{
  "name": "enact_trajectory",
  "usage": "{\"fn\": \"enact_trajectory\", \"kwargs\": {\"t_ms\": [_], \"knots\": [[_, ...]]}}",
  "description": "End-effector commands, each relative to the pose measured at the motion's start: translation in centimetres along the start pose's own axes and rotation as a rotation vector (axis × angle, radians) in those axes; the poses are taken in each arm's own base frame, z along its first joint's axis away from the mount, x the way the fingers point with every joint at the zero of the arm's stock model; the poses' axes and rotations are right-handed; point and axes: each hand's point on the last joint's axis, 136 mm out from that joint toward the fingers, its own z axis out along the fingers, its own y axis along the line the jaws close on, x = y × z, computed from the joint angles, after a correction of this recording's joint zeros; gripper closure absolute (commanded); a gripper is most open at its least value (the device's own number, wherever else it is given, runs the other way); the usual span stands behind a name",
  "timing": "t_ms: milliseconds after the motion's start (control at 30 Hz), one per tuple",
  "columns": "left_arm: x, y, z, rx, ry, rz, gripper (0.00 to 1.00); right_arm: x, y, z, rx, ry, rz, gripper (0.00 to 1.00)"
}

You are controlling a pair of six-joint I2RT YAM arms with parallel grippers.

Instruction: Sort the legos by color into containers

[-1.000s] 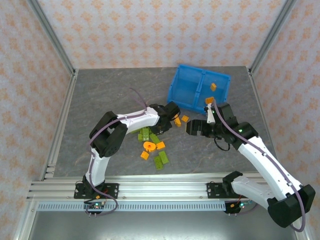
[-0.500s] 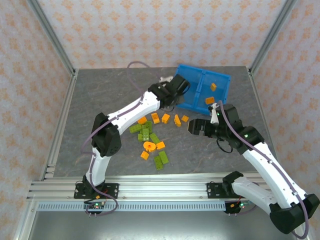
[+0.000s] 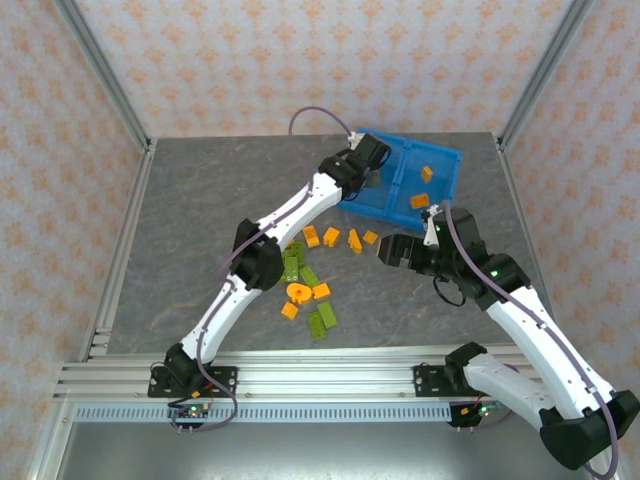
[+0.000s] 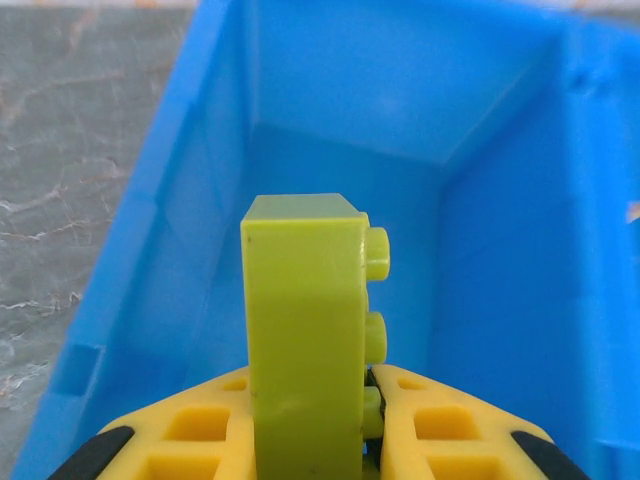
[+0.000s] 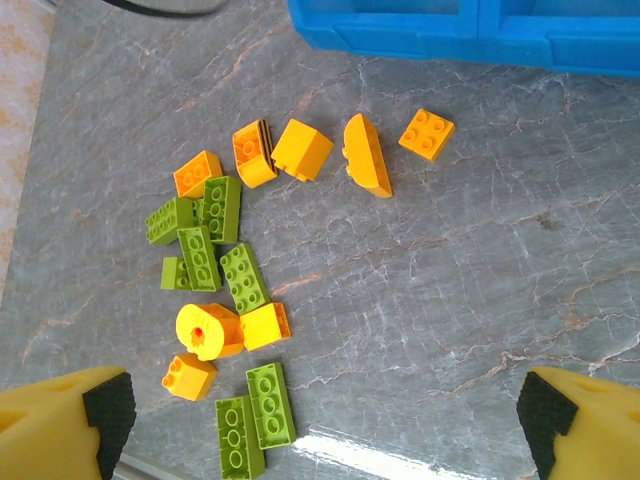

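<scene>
My left gripper hangs over the left compartment of the blue bin, shut on a lime green brick. The brick stands upright between the yellow fingers, its studs facing right, with the compartment's blue walls behind it. Two orange bricks lie in the right compartment. My right gripper hovers open right of the loose legos, and nothing is between its fingertips. On the table lie orange bricks, green bricks and an orange ring piece.
The bin's near wall runs along the top of the right wrist view, just beyond the orange bricks. Bare grey table lies to the left of the pile. Patterned walls and metal posts enclose the table.
My left arm has swung from the pile up to the bin's left compartment, carrying the green brick. The right gripper has barely moved and stays open.
</scene>
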Motion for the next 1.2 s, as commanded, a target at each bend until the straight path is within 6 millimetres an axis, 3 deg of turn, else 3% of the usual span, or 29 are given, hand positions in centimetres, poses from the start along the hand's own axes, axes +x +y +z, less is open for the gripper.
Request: {"fn": "enact_trajectory", "kwargs": {"t_ms": [0,100,333,533,700,833,967,1067,1167], "knots": [[-3.1,-2.4,-1.9,0.112,-0.083,0.041,0.7,-0.8,0.3,-0.5,-0.007,-0.045,0.012,0.01],[-3.6,-3.2,-2.7,0.142,-0.097,0.041,0.6,-0.9,0.3,-0.6,-0.005,-0.048,0.013,0.01],[-5.0,-4.8,-6.8,0.258,-0.081,0.075,0.55,-1.0,0.3,-0.6,0.0,-0.05,0.016,0.01],[-6.7,-5.0,-14.8,0.375,-0.104,0.138,0.61,-0.8,-1.0,0.3,0.066,-0.039,0.02,0.0],[-6.4,-2.5,-25.0,0.475,-0.181,0.209,0.5,-0.3,-0.8,2.6,0.062,0.039,0.031,0.02],[-1.3,-0.3,-31.4,0.536,-0.141,0.417,0.34,-0.3,-0.4,5.5,0.057,0.106,0.022,0.09],[6.7,1.4,-36.8,0.689,-0.007,0.669,0.16,-0.3,-0.4,9.2,0.096,0.18,-0.021,0.24],[11.7,3.4,-38.7,0.768,0.087,0.771,0.03,-0.3,-0.5,12.0,0.148,0.225,-0.075,0.33],[15.7,6.0,-38.3,0.761,0.139,0.872,0.0,-0.8,-1.3,14.8,0.226,0.233,-0.125,0.37]]}}
